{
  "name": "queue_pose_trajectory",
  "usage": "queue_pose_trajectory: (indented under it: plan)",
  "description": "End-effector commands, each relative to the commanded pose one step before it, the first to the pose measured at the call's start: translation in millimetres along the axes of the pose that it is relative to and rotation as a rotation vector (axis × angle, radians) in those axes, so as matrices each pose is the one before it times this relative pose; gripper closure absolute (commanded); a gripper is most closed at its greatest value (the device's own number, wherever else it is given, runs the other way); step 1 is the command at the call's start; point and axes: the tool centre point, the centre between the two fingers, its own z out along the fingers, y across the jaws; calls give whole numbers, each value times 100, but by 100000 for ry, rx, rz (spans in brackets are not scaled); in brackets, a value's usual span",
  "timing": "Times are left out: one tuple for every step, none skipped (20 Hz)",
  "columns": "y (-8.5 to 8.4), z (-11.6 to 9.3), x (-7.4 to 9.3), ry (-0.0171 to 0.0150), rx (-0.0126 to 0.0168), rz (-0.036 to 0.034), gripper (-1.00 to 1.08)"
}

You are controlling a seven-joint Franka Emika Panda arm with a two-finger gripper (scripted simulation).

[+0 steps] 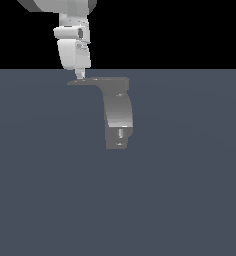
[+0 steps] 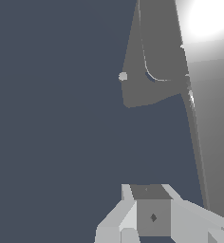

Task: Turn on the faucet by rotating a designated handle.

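Standing a little above the middle of the exterior view, the faucet [image 1: 118, 117] is a small matte grey fixture with a curved upright block body. A tiny light peg [image 1: 120, 133] sits low on that body. Across its top lies the handle [image 1: 92, 81], a thin flat dark grey blade that tapers to a point toward the exterior view's left, ending just left of centre in the upper part of the frame.

Directly above that pointed end hangs the end effector [image 1: 79, 76], its narrow tip reaching down to the blade and seeming to touch it near the point; whether its fingers are spread or pressed together cannot be told from either view. The white arm [image 1: 73, 45] rises from it to the top edge of the frame.

In the wrist view the grey body [image 2: 149, 52] fills the upper right, the peg [image 2: 123, 76] shows as a pale dot at its edge, and a light finger [image 2: 199, 223] sits at the lower right.

The dark blue-grey desk [image 1: 50, 190] carries the fixture.
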Motion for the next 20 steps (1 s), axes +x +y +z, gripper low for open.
queue_pose_trajectory:
  plan:
    - [648, -1, -40, 0, 11, -4, 108]
    - [259, 1, -15, 0, 0, 0, 108]
    - [252, -7, 32, -24, 6, 65, 108]
    - [262, 1, -15, 0, 0, 0, 108]
    - [264, 1, -15, 0, 0, 0, 108]
    - [266, 1, -15, 0, 0, 0, 108]
    - [268, 1, -16, 0, 0, 0, 108]
    - [270, 1, -16, 0, 0, 0, 108]
    - [271, 0, -16, 0, 0, 0, 108]
    - [273, 0, -16, 0, 0, 0, 108]
    - [275, 0, -16, 0, 0, 0, 108]
    - [276, 0, -16, 0, 0, 0, 108]
    - [270, -10, 29, -29, 10, 62, 108]
    - [279, 0, -16, 0, 0, 0, 108]
    - [281, 0, -16, 0, 0, 0, 108]
    - [282, 0, -16, 0, 0, 0, 108]
    - [284, 0, -17, 0, 0, 0, 108]
    - [285, 0, -17, 0, 0, 0, 108]
    - [287, 0, -17, 0, 0, 0, 108]
    - [288, 0, -17, 0, 0, 0, 108]
